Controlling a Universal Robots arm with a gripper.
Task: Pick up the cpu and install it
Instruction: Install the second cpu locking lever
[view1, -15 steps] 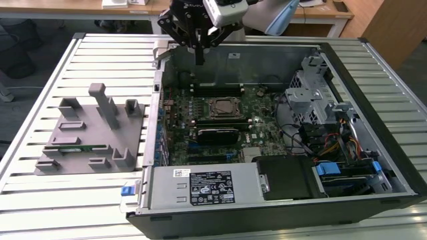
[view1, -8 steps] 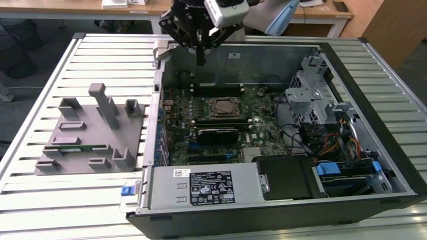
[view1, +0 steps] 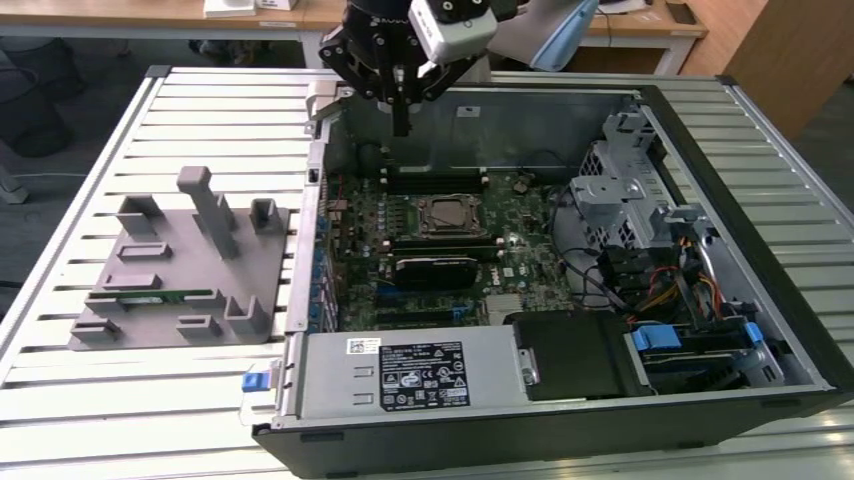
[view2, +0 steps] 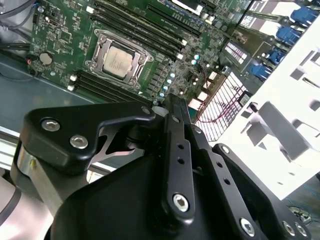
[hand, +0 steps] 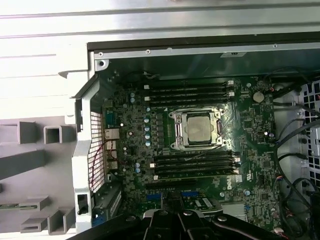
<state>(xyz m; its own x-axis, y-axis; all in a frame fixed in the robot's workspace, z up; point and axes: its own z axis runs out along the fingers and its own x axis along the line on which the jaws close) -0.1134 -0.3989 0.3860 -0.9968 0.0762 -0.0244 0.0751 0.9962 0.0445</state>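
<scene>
The cpu (view1: 447, 215), a small silvery square, lies flat in the metal-framed socket in the middle of the green motherboard (view1: 521, 255) inside the open computer case. It also shows in both wrist views, cpu (view2: 119, 60) and cpu (hand: 198, 127). My gripper (view1: 400, 128) hangs above the case's rear wall, up and toward the exterior view's left of the socket, well apart from the cpu. Its black fingers (view2: 172, 107) are pressed together with nothing between them.
The case (view1: 400, 385) lies on a slatted metal table (view1: 80, 400), with a power supply along the case's near edge, and a drive cage and cables on the exterior view's right. A grey fixture plate (view1: 174, 270) holding a green memory stick (view1: 158, 297) sits to the case's left. Memory slots flank the socket.
</scene>
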